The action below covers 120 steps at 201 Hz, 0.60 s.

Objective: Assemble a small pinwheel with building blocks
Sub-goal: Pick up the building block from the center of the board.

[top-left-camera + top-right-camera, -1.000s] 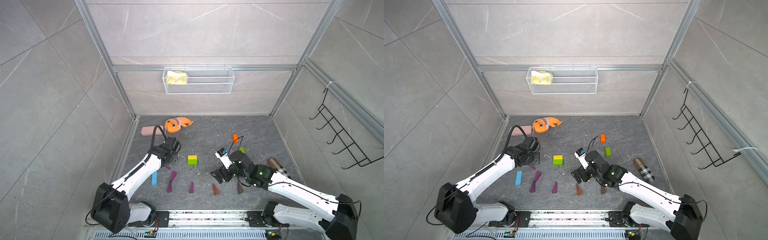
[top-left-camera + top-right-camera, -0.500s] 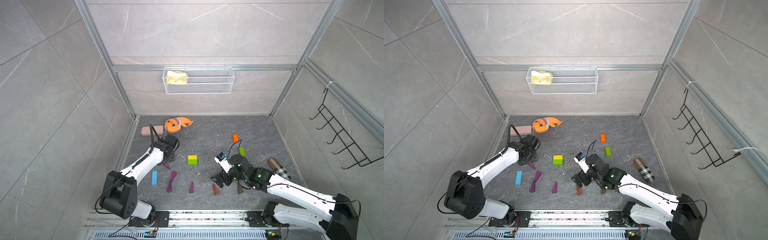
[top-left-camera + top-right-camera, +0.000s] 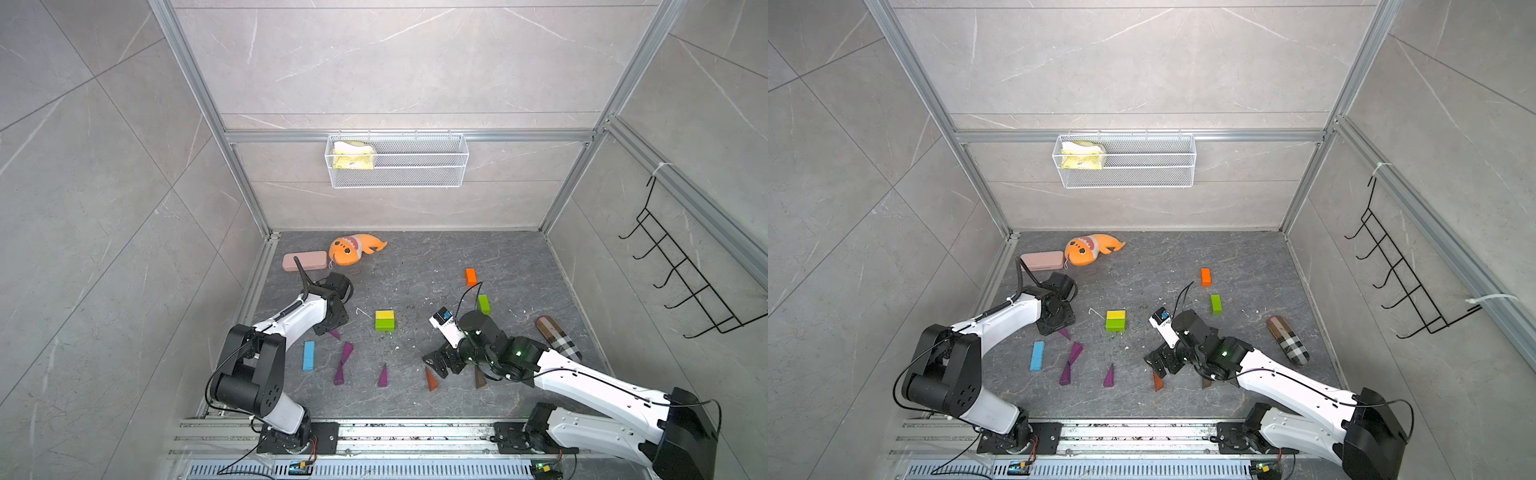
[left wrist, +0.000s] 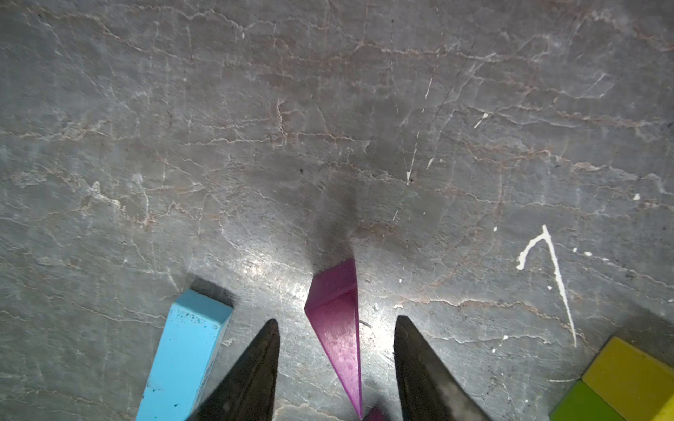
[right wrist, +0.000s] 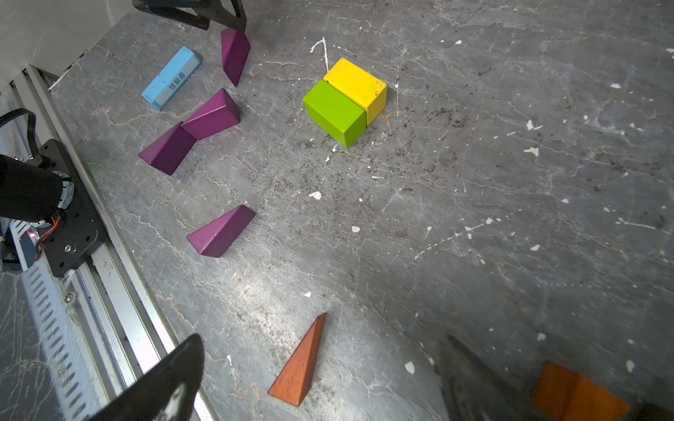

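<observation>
Both top views lose the left claw (image 4: 336,320) under the left arm (image 3: 291,318), showing only the tip of a purple wedge (image 3: 334,333). The wrist view shows it partly open, straddling that wedge without touching. The light-blue bar (image 5: 171,78), at the wedge's 7 o'clock on the table (image 3: 415,266), bears blue characters too small to read. The right claw (image 5: 324,337) gapes wide over a red-brown wedge (image 5: 301,364), 5 o'clock from the green and yellow bricks (image 3: 384,320); an orange block (image 5: 576,397) is cut off.
</observation>
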### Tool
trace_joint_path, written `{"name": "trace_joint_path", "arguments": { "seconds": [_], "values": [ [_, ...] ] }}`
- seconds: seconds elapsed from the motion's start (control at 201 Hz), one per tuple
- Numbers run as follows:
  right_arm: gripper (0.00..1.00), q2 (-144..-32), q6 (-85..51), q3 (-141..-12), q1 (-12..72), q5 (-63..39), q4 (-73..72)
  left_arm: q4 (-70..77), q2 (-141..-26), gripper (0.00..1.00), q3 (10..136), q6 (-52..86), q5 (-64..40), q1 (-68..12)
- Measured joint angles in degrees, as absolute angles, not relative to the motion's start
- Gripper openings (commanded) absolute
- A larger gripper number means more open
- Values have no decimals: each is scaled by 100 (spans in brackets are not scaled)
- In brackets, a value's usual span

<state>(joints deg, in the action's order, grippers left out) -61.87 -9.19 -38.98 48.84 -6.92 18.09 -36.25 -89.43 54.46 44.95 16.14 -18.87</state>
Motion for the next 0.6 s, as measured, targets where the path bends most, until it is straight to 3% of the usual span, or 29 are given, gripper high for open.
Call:
{"name": "trace_joint_path", "arguments": {
  "seconds": [0.598],
  "values": [
    [100,-6313,-919,-3898,4884,-692,1806,-3210,-9268,43,5286,4587,1441,-1833]
  ]
}}
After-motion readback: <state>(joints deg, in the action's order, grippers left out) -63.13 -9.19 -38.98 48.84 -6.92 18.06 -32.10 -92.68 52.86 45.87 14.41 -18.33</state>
